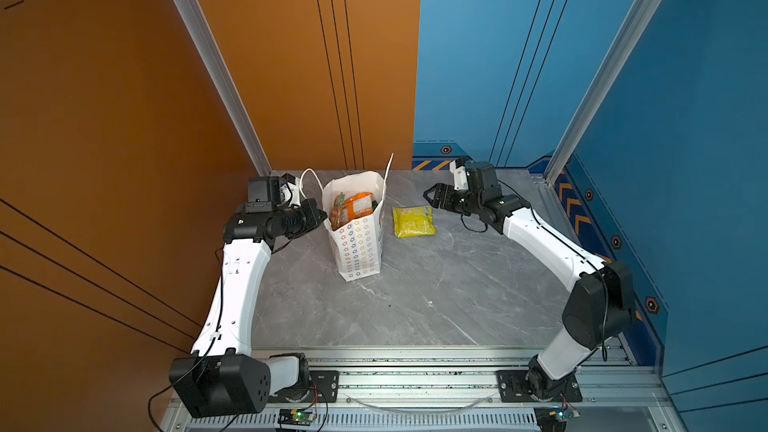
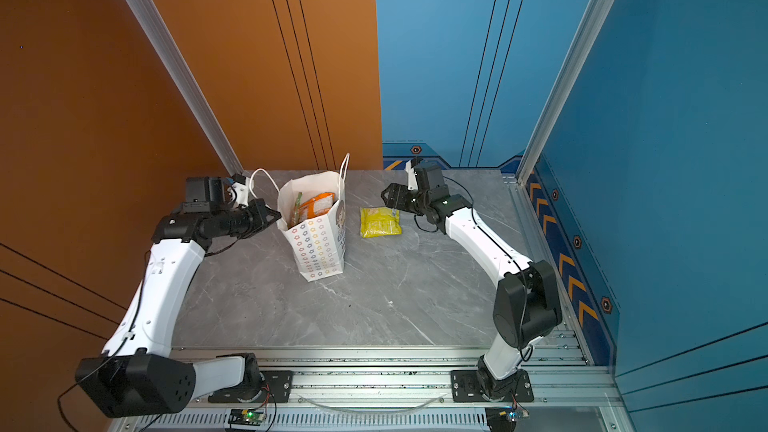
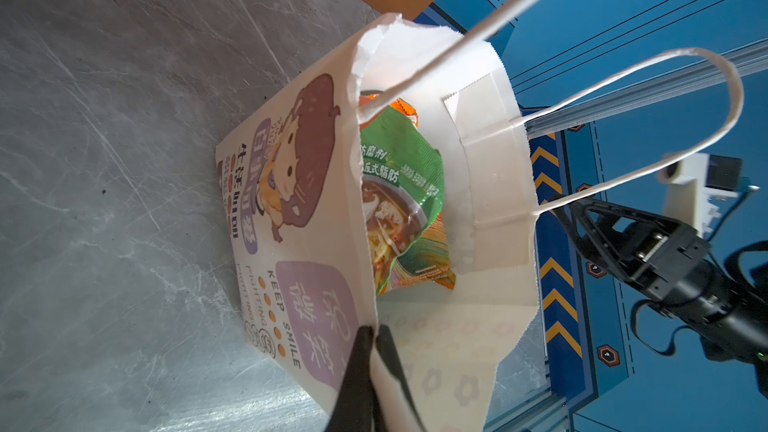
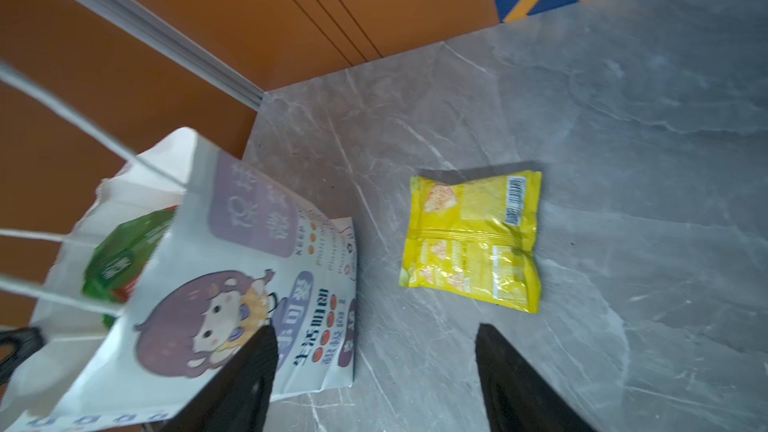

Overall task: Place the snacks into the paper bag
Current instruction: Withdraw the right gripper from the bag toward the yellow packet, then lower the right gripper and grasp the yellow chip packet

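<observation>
White paper bag [image 1: 357,243] is stood upright on the grey marble table [image 1: 415,305], and its rim is clamped between the closed fingers of the left gripper [image 3: 376,332]. A green packet [image 3: 403,160] and an orange packet [image 1: 359,205] are seen inside it. A yellow packet [image 1: 413,221] is laid flat on the table just beside the bag. The right gripper [image 4: 374,338] is held near that packet, fingers spread apart, with nothing between them.

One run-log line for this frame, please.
left gripper: shut on rim of white paper carrier bag | right gripper: open, empty | flat yellow plastic packet: on grey table beside bag | orange packet, green packet: in bag
</observation>
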`<action>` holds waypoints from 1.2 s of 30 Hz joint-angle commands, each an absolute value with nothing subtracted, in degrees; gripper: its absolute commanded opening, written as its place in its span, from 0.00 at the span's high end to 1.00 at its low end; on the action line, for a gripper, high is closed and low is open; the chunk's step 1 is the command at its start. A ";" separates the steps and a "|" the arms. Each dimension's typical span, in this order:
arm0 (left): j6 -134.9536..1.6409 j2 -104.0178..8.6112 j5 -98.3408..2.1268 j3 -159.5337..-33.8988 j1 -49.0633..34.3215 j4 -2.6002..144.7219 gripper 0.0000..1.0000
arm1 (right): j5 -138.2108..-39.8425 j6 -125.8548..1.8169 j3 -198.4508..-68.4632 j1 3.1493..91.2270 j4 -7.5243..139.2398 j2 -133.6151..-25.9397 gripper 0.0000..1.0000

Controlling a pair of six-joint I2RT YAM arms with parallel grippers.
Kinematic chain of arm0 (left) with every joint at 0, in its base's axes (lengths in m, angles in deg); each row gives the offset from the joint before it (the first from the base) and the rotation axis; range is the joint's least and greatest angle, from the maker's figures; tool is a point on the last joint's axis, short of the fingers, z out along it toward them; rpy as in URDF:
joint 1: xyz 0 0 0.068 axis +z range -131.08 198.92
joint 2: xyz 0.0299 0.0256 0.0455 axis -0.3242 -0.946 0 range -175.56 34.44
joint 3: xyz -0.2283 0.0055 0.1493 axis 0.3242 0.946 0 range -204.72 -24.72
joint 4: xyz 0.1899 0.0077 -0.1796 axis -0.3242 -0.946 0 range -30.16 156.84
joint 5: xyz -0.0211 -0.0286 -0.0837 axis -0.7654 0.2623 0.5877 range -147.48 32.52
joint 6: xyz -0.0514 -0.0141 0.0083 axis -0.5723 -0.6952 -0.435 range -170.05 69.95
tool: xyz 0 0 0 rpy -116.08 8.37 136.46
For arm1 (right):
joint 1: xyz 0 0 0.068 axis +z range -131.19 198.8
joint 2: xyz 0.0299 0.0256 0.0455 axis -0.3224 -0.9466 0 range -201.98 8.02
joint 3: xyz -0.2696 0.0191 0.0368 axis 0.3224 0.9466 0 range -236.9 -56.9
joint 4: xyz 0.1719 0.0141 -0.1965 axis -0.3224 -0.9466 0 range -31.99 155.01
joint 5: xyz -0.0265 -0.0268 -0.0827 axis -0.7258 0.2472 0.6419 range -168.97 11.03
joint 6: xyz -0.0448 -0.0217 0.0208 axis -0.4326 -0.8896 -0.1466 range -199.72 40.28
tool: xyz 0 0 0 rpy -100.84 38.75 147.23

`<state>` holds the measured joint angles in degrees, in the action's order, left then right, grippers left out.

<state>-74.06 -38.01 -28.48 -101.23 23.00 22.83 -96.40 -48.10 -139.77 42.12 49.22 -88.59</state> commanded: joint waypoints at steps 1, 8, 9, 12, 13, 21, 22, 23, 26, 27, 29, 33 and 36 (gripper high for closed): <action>-74.04 -37.30 -26.80 -101.27 23.40 23.48 0.99 | -95.37 -45.84 -138.41 40.03 51.01 -93.08 0.24; -74.12 -36.99 -26.88 -101.18 23.40 23.42 0.99 | -95.26 -39.21 -133.69 38.41 56.59 -99.83 0.26; -74.13 -36.99 -26.92 -101.18 23.40 23.43 0.99 | -94.88 -38.44 -132.98 38.34 57.43 -100.52 0.26; -74.13 -37.14 -26.80 -101.18 23.40 23.43 0.99 | -95.26 -36.25 -131.21 37.89 59.97 -102.19 0.27; -74.09 -37.12 -26.80 -101.22 23.40 23.49 0.99 | -95.47 -35.50 -130.64 37.74 60.73 -102.93 0.27; -73.96 -37.35 -26.72 -101.47 23.45 23.46 0.99 | -99.14 -31.17 -130.29 37.02 65.68 -108.01 0.33; -73.91 -37.21 -26.68 -101.49 23.49 23.47 0.99 | -99.43 -30.81 -130.40 37.08 66.09 -108.48 0.33; -73.87 -37.26 -26.67 -101.47 23.55 23.45 0.99 | -99.66 -30.57 -130.56 37.08 66.26 -108.92 0.34; -73.90 -37.10 -26.69 -101.49 23.66 23.44 0.99 | -99.99 -29.83 -130.65 36.99 66.97 -109.98 0.35; -73.87 -37.16 -26.69 -101.44 23.66 23.52 0.99 | -100.13 -29.68 -130.81 36.94 67.22 -110.33 0.35; -73.87 -37.26 -26.68 -101.40 23.66 23.44 0.99 | -100.76 -28.80 -130.74 36.95 68.06 -110.43 0.35; -73.87 -37.16 -26.60 -101.36 23.72 23.42 0.99 | -102.13 -26.79 -130.78 36.82 70.64 -113.67 0.36; -73.87 -37.02 -26.65 -101.36 23.83 23.42 0.99 | -103.35 -25.26 -131.51 36.65 72.06 -115.12 0.37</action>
<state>-74.06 -38.01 -28.46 -101.23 23.28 22.81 -101.96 -27.71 -131.01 37.04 71.55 -112.16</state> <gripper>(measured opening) 0.047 0.631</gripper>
